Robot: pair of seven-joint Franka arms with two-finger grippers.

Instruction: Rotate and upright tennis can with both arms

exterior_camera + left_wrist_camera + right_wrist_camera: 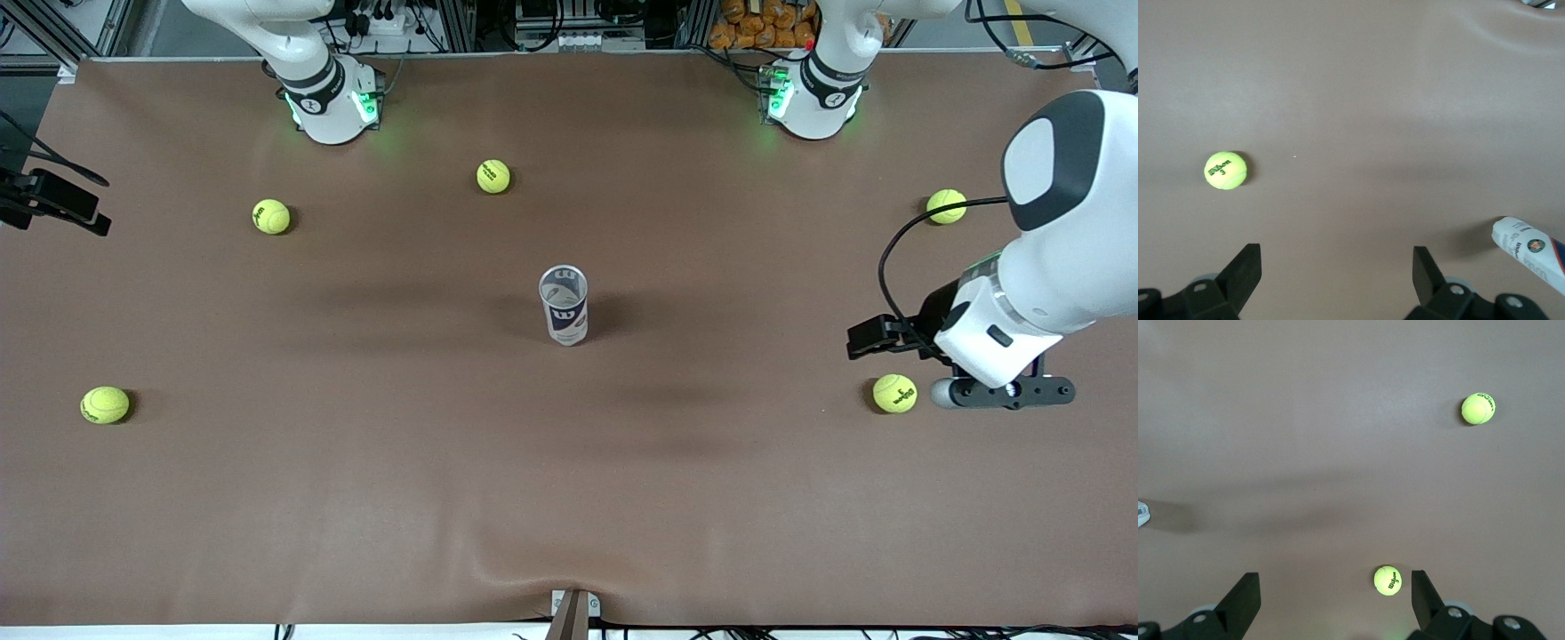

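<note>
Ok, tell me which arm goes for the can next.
Probably left. The left gripper, jaws open, hangs by a ball with the can well in its wrist view; the right gripper waits at the table edge and sees only a sliver.

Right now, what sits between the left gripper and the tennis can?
Only bare table: the front view shows nothing between the left gripper and the tennis can.

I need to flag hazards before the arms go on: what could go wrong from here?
1. The can stands upright on its own in mid-table, tall and slim, and neither hand touches it; a sideways brush would probably tip it.
2. The left hand, open, hangs over the table beside a ball; dropping lower could knock it rolling.
3. The right hand, also open, has a ball near its fingers, so it could strike that.
</note>
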